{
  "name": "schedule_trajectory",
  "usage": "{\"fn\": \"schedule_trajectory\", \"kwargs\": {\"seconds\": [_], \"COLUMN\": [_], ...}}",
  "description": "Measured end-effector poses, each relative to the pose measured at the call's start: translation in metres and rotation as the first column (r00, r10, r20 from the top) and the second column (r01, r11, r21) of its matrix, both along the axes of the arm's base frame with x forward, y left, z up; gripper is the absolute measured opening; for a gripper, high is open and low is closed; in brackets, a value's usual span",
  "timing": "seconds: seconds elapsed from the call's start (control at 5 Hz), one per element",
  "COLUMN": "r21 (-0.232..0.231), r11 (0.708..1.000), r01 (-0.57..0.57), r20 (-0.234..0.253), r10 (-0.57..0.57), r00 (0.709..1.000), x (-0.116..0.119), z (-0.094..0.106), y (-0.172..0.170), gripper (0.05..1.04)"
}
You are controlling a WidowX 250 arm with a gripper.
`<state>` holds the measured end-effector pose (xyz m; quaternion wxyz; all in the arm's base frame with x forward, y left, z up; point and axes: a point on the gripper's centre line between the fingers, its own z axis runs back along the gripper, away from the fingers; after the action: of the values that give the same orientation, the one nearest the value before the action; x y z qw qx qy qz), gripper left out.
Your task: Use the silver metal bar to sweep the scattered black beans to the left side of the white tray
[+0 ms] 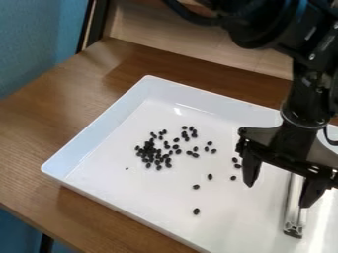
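And here's the gripper (pixel 277 195), hanging over the right side of the white tray (pixel 99 121), its two fingers well apart. Between them runs a slim silver bar (pixel 294 205), its lower end pointing toward the near side of the tray; whether either finger touches it, I can't tell. Over to the left, the small black beans (pixel 157 157) bunch thickly on the tray floor, thinning into loose ones toward the gripper, a few right beside the nearer-left finger. One lone bean (pixel 196 211) sits out front. All of this on a brown wooden surface (pixel 39 133), with a blue wall (pixel 33 39) at the upper left.
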<state>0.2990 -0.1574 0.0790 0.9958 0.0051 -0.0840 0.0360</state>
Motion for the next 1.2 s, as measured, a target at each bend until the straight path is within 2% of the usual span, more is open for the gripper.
{"fn": "schedule_trajectory", "kwargs": {"seconds": [0.2, 0.8, 1.0, 1.2], "r21": [0.016, -0.01, -0.032, -0.043], "r11": [1.0, 0.998, 0.997, 0.995], "r01": [0.002, 0.055, 0.072, 0.093], "r20": [-0.026, 0.03, 0.032, 0.017], "r10": [-0.001, -0.055, -0.071, -0.092], "r00": [1.0, 0.998, 0.997, 0.996], "x": [-0.002, 0.022, 0.03, 0.035], "z": [-0.01, 0.0, -0.005, -0.024], "y": [0.0, -0.014, -0.022, -0.028], "gripper": [1.001, 1.001, 1.001, 1.001]}}
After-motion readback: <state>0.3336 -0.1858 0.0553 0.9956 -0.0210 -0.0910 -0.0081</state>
